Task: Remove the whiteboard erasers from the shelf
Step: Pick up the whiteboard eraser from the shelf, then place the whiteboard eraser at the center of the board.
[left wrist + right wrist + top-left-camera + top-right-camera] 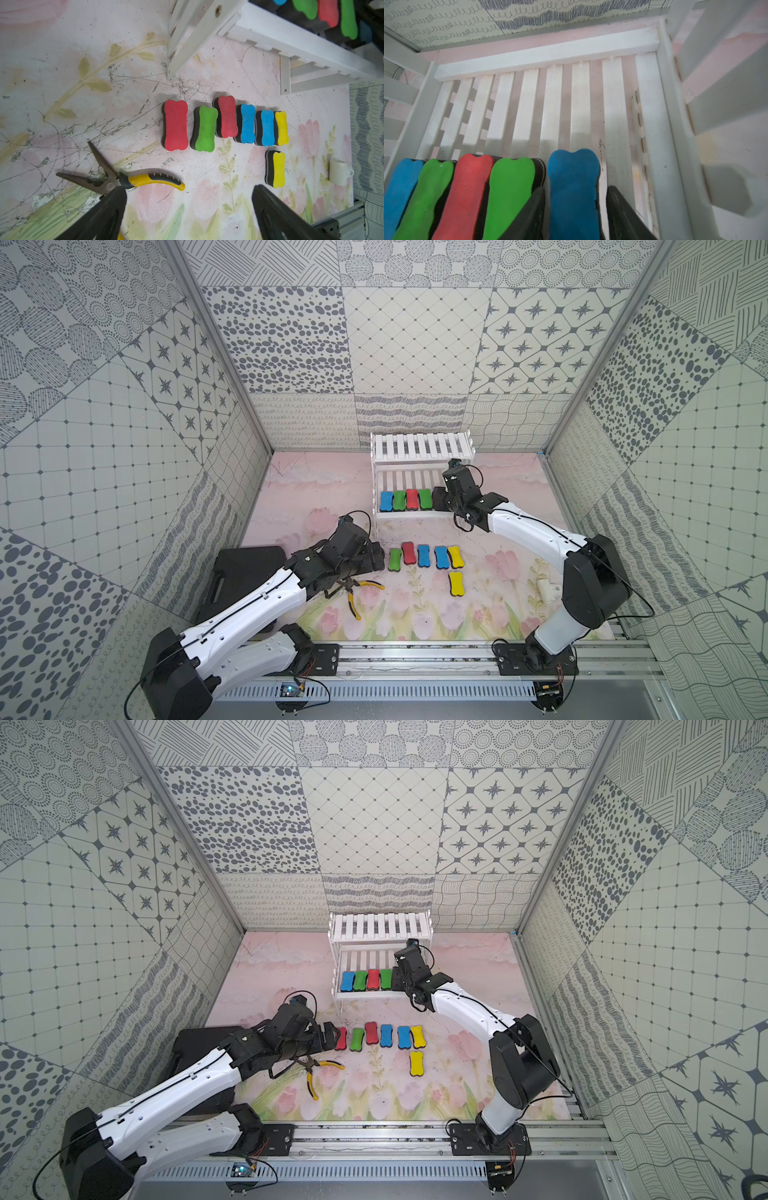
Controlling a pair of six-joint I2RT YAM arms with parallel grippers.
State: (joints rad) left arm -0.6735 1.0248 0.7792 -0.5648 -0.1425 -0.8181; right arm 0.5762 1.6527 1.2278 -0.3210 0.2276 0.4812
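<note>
Whiteboard erasers (227, 116) lie in two groups, and the count suggests the job is a little past halfway. Seven are already down on the flowered tabletop (311, 489) in front of the shelf (419, 445). Six of them form a loose row of red, green, red, blue, blue and yellow, and a lone yellow eraser (278, 169) sits just in front of the row's yellow end. Five are on the shelf's lower tier, packed side by side along its front edge: blue, green, red and green together, then a dark blue eraser (573, 187) slightly apart at the end of the line. The upper tier looks bare in both top views. The right gripper (575, 199) reaches into the lower tier with its jaws partly spread on either side of that dark blue eraser. A sliver of white slat shows between the pad and one finger, so it straddles the eraser rather than pinching it. The left gripper (188, 188) hangs over the tabletop near the red end of the row, its jaws spread wide with nothing between them, and the yellow-handled pliers (153, 179) lie just beside it. What is left, by my reading, is to clear those five, the dark blue one most likely first.
</note>
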